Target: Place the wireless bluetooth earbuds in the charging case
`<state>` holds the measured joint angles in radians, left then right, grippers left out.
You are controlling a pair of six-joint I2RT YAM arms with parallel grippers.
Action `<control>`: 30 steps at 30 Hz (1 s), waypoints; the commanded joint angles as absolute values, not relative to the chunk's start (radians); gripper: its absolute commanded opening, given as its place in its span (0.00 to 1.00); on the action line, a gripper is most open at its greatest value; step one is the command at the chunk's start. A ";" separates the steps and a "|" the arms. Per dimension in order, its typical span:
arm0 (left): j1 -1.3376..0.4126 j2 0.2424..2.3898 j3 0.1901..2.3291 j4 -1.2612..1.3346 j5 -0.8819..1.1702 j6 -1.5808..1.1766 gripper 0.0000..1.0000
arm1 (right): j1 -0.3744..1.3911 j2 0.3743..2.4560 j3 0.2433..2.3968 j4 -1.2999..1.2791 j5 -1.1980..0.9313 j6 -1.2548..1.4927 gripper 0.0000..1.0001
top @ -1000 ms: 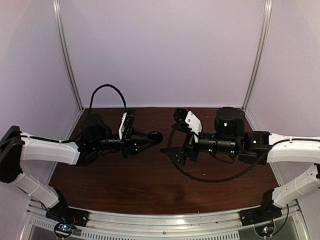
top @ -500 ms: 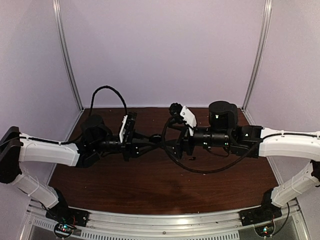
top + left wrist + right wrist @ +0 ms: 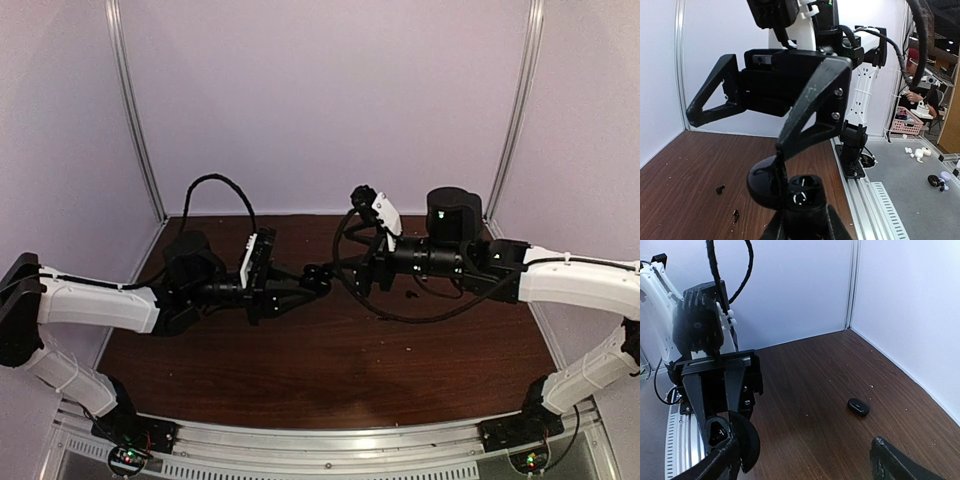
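Clearly nothing's seated yet: your left hand point(image 3: 312, 280) pinches the open charging case point(image 3: 790, 187) aloft, right hand point(image 3: 350, 280) spread empty beside it; 2 earbuds point(image 3: 720, 189) lie near the bench's point(image 3: 300, 370) middle.

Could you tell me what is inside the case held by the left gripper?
In the left wrist view the open case shows one round dark well with a glint; whether it is occupied is unclear. Its lower part is covered by the gripping fingers.
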<state>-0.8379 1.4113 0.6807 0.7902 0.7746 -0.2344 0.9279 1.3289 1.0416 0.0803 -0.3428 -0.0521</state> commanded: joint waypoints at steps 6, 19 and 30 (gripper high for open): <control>-0.847 1.397 0.692 0.820 0.788 -0.233 0.00 | 0.895 1.318 1.064 0.107 -0.342 -0.026 0.91; -0.761 1.462 0.606 1.104 0.747 -0.472 0.00 | 0.702 1.216 0.932 0.096 -0.429 0.116 0.89; -0.720 1.489 0.605 1.113 0.759 -0.491 0.00 | 0.498 1.424 1.006 -0.253 -0.165 0.066 0.69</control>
